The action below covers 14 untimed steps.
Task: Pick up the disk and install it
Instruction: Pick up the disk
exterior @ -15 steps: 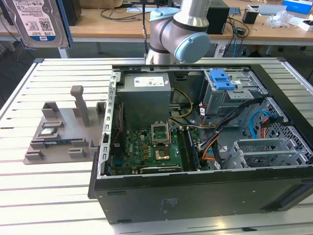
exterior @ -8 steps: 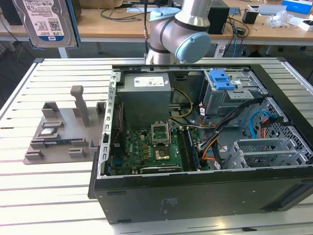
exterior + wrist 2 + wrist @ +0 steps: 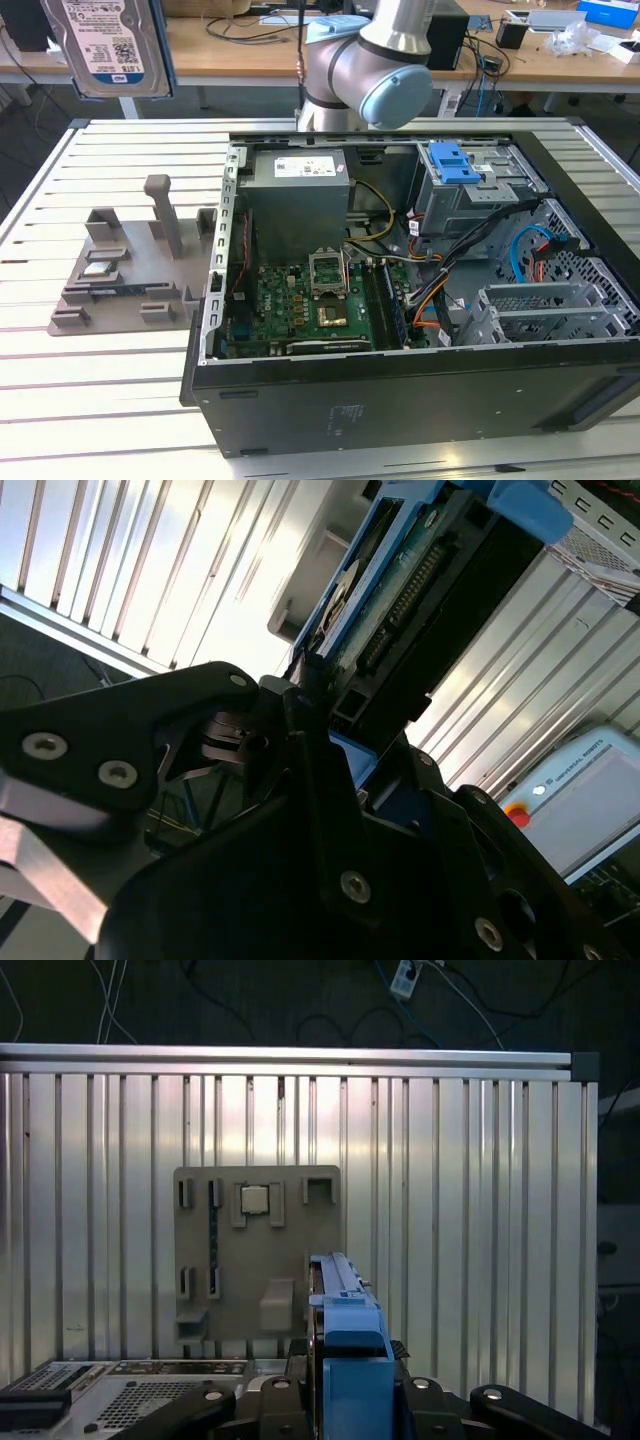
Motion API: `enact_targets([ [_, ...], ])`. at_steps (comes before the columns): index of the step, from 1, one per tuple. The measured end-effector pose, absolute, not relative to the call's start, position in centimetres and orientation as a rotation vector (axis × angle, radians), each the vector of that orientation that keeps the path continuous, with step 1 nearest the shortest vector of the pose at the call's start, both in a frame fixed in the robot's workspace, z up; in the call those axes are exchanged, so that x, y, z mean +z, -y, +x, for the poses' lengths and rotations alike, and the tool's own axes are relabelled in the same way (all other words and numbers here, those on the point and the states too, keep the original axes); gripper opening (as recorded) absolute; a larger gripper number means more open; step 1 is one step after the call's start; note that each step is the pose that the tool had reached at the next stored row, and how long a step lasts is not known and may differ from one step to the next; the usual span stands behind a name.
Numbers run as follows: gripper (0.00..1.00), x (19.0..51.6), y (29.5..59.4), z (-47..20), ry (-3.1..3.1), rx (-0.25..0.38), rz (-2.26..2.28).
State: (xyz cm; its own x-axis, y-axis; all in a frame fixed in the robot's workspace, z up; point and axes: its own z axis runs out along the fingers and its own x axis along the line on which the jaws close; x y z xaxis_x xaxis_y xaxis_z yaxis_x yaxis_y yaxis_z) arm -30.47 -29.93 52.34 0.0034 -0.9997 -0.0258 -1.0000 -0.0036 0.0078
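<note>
The disk (image 3: 105,45), a silver hard drive with a white-and-blue label, hangs high above the table at the exterior view's far left, label facing the camera. In the first wrist view the disk (image 3: 338,1285) appears edge-on with its blue carrier frame, and my gripper (image 3: 345,1400) is shut on it over the grey fixture. The second wrist view has my black fingers (image 3: 330,810) clamped on the disk (image 3: 375,600), whose connector edge and blue frame show.
An open computer case (image 3: 215,300) fills the exterior view's right, with a drive cage and blue latch (image 3: 455,160) at its back. A grey fixture (image 3: 130,270) holding a small silver chip (image 3: 97,268) lies on the slatted table (image 3: 60,400). The arm (image 3: 365,70) rises behind the case.
</note>
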Motion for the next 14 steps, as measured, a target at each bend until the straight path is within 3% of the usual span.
enact_targets([
  [14, 0.37, 52.3, 29.9, -28.2, -2.208, 0.037, -2.216],
])
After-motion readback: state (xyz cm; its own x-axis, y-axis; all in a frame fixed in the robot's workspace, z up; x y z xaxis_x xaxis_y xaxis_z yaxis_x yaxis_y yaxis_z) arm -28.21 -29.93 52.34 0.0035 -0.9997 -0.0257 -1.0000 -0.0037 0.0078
